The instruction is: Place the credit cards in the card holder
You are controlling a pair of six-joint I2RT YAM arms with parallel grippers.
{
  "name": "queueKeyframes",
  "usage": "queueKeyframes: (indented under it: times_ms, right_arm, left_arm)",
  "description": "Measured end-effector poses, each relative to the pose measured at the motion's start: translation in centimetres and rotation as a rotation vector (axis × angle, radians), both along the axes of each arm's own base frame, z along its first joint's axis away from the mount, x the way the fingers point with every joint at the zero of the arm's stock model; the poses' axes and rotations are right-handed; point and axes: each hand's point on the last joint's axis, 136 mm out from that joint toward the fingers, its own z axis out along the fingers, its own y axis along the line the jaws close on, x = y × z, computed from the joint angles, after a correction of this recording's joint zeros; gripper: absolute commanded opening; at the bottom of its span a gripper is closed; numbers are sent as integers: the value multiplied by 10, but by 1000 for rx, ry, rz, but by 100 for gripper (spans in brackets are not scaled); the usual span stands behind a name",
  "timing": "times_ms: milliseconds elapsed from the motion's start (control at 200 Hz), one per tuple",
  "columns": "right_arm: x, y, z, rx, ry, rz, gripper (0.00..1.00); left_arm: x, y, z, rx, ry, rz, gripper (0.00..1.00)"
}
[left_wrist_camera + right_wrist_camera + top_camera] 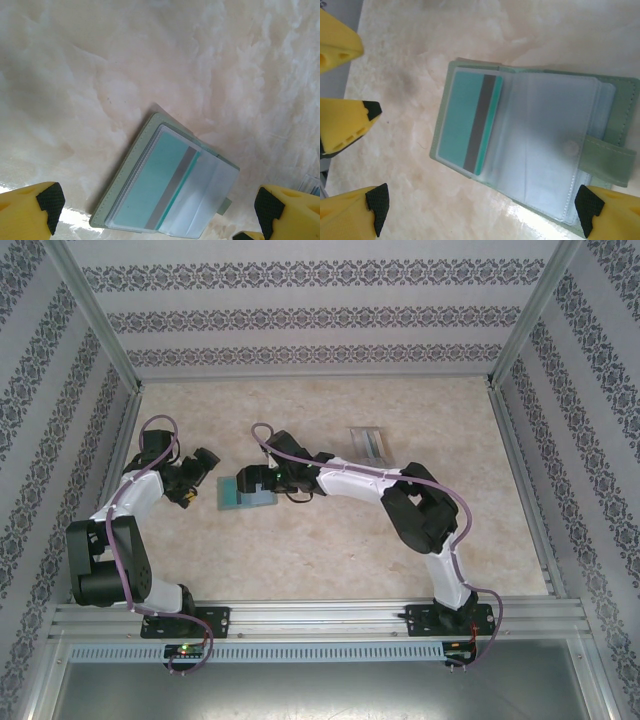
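from the left: my left gripper (203,472) hangs just beside the left edge of the card holder (246,502). its jaws are spread wide apart with nothing between them. in its wrist view the holder lies ahead of the jaws and skewed, one corner pointing away from them.

the card holder lies open and flat on the surface (330,560), clear sleeves up, between my two grippers. a teal card (470,120) sits stripe-up on the leaf toward my left arm. i can't tell whether it is fully tucked into the sleeve or only resting on it. the tab clasp (610,152) sticks off the opposite leaf.

the right gripper (481,212) is directly over the holder, jaws also wide apart and empty. this is the relation i care about: in the right wrist view the opened holder's long axis runs roughly along the line from one fingertip to the other, while the teal card's long axis crosses that line. so i judge that the right arm is the nearer one for seating the card, and it would push along the card's length, not across it. the left arm looks placed to pin the near leaf if the holder slides.

further right, a clear box (369,442) sits near the right forearm, well apart from the holder. something thin is in it, too small to make out.
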Motion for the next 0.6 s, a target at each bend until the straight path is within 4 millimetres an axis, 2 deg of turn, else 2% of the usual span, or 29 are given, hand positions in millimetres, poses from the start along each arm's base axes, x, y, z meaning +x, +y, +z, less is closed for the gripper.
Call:
queueKeyframes:
  times_ms: [230,600]
  right_arm:
    - [-1,-1,-22,-29,33,-6,98]
    - [-4,-1,-36,-38,65,-3,98]
  left_arm:
    - [0,-1,-5,-6,17,-2,100]
    - [0,-1,-5,-6,17,-2,100]
